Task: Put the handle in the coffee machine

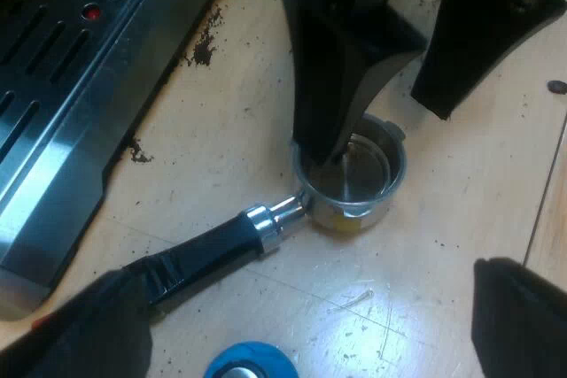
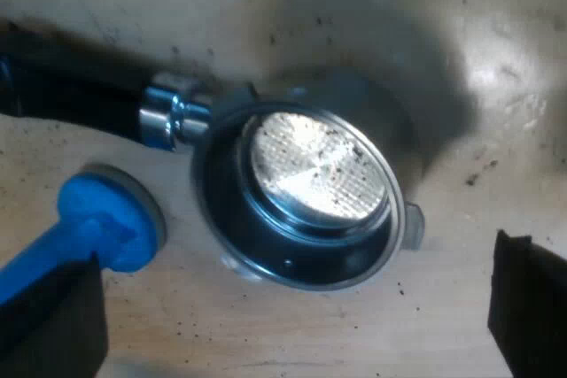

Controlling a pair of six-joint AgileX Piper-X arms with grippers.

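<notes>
On the wooden table (image 1: 221, 130) beside the espresso machine (image 1: 62, 104) | metal holder (image 1: 354, 208) lies loose, basket (image 2: 310, 165) up, not in the machine | blue tamper (image 2: 106, 219) just beside its dark handle (image 1: 204, 254) | right gripper (image 2: 288, 307) hangs over the basket, fingers spread wide, holding nothing | left gripper (image 1: 306, 307) over the handle's end, fingers likewise apart, empty | coffee grounds (image 1: 204, 46) scattered

Light is coming from overhead, pooling in a bright patch on the pale counter (image 1: 381, 307) just beside the metal holder (image 1: 350, 188) — its basket is catching the light. In the right wrist view the holder's (image 2: 306, 170) perforated floor is glaring white while a broad soft shadow is darkening the counter (image 2: 372, 24) beyond its rim.
</notes>
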